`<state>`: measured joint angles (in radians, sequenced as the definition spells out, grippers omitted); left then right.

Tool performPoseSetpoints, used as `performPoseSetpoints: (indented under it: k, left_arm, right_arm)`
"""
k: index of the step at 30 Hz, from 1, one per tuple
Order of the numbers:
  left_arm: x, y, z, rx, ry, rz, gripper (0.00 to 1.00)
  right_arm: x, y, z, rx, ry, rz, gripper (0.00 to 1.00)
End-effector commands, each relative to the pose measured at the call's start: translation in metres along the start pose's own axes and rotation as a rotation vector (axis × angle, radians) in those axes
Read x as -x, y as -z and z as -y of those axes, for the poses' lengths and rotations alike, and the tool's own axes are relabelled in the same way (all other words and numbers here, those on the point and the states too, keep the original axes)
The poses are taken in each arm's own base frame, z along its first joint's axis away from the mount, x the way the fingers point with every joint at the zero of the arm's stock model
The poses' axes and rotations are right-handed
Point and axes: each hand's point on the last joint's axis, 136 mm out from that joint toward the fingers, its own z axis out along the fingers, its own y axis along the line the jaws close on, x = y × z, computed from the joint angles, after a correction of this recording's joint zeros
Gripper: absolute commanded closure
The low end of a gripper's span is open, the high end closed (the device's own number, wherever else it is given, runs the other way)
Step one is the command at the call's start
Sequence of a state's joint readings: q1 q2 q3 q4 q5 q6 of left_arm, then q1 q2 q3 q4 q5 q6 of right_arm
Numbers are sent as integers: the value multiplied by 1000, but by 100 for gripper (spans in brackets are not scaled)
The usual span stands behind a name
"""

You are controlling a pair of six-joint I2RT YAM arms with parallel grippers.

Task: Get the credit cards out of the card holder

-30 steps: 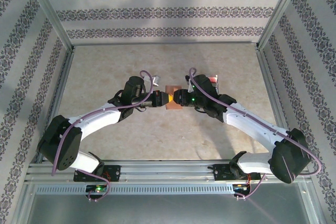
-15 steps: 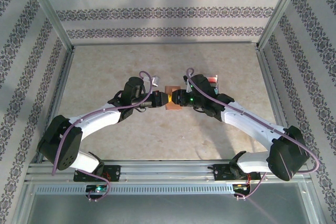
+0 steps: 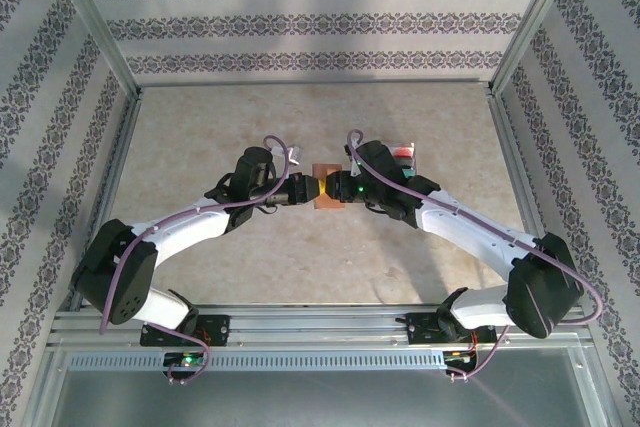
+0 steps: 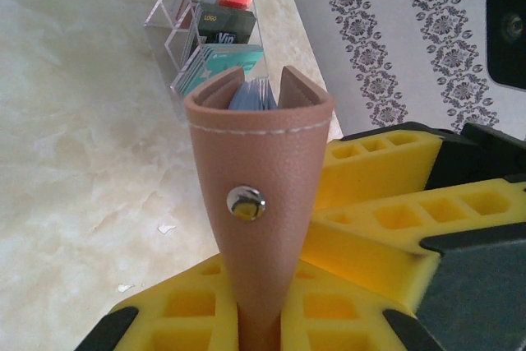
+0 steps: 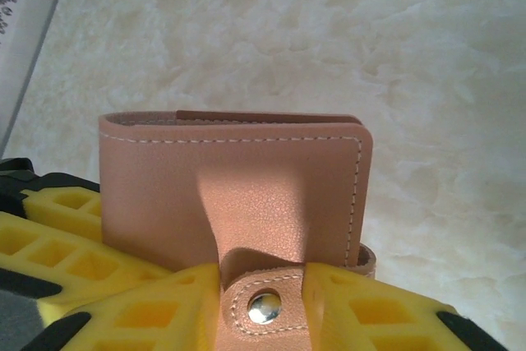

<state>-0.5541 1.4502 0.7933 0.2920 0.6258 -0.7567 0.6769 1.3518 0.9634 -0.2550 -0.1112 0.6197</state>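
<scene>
Left gripper point(image 4: 267, 293) is clamped on the card holder point(image 4: 261, 170), held upright mid-table. Thin bluish sleeves sit inside. Right gripper point(image 5: 263, 310), at its 3 o'clock, pinches the snap strap point(image 5: 263, 269). At 2 o'clock a clear rack point(image 4: 164, 18) holds three stacks of cards point(image 4: 226, 59). Bare table point(image 3: 300, 117) spreads at 12 and 6 o'clock, with the walls point(image 3: 320, 22) well apart
</scene>
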Motion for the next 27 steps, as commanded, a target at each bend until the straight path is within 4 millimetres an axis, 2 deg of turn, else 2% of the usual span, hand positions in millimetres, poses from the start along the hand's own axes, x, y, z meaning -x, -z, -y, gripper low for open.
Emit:
performPoseSetpoints:
  k: [1,7,17,27]
  left_arm:
    - [26,15,48,-154,-109,92,98]
    - [28,17,48,-141,-119,99,99]
    - [26,17,42,-109,-115,98,99]
    - [24,15,35,-82,-108,89,99]
  right_arm:
    - [-18,-6,13,-82,27,-74,68]
    - [-20,-6,22,-131,23,-82,71]
    - [-13,1,28,-161,13,-50,90]
    - [-7,8,24,-106,-18,-19,92]
